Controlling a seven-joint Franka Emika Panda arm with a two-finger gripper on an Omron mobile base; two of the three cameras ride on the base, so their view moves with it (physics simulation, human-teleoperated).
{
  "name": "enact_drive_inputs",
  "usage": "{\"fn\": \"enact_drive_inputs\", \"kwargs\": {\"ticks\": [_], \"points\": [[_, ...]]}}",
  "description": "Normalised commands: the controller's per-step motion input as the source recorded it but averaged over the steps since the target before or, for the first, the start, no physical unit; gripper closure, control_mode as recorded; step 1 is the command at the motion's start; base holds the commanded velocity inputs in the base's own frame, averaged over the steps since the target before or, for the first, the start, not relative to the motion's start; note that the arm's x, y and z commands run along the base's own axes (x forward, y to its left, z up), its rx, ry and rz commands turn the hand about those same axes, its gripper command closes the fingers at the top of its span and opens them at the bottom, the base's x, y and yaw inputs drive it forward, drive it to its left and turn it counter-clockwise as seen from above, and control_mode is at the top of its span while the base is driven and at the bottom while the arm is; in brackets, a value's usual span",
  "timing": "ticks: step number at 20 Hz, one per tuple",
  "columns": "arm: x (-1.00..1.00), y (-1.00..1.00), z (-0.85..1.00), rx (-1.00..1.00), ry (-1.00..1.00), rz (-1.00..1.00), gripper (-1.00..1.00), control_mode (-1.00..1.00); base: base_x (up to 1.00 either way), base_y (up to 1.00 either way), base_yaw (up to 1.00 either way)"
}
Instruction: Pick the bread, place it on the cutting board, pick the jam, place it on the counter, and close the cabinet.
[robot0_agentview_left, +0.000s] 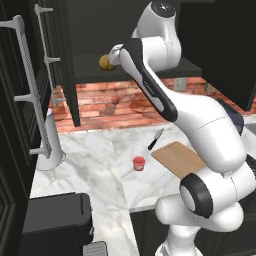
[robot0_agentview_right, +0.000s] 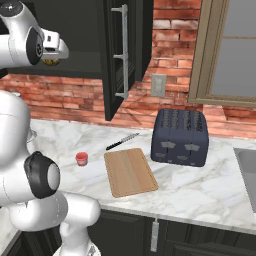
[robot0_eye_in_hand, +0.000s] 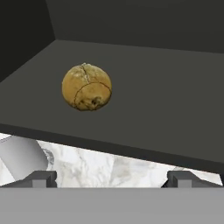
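The bread (robot0_eye_in_hand: 86, 87), a round golden-brown bun, lies on the dark shelf inside the open black cabinet (robot0_agentview_left: 65, 60). It also peeks out beside the hand as the bread (robot0_agentview_left: 104, 62). My gripper (robot0_eye_in_hand: 112, 177) is open, level with the shelf's front edge and a short way in front of the bun, touching nothing. From the left the gripper (robot0_agentview_left: 113, 56) sits just right of the bun. The red jam (robot0_agentview_left: 138, 163) stands on the marble counter (robot0_agentview_left: 95, 150), left of the wooden cutting board (robot0_agentview_left: 180, 159). From the right, the jam (robot0_agentview_right: 81, 158) and cutting board (robot0_agentview_right: 130, 171) lie apart.
A black knife (robot0_agentview_right: 122, 141) lies behind the board. A dark toaster (robot0_agentview_right: 180, 137) stands to the right, with a sink (robot0_agentview_right: 247, 165) beyond it. An open cabinet door (robot0_agentview_right: 117, 55) juts out over the counter. A white cylinder (robot0_agentview_left: 50, 145) stands at the left.
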Motion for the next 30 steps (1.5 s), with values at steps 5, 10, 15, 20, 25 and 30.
{"fn": "enact_drive_inputs", "kwargs": {"ticks": [5,10,15,20,25,30], "points": [[0.15,0.15,-0.06,-0.01,0.00,0.02,-1.00,-1.00,0.00,0.00,0.00],[0.16,0.12,-0.04,0.00,0.00,0.01,-1.00,-1.00,0.00,0.00,0.00],[0.09,0.05,0.00,0.00,0.00,0.03,-1.00,-1.00,0.00,0.00,0.00],[0.21,0.09,0.00,-0.01,0.00,0.02,-1.00,-1.00,0.00,0.00,0.00],[0.23,0.08,0.00,-0.01,0.00,0.02,-1.00,-1.00,0.00,0.00,0.00],[0.20,0.05,0.00,0.00,0.00,0.02,-1.00,-1.00,0.00,0.00,0.00]]}}
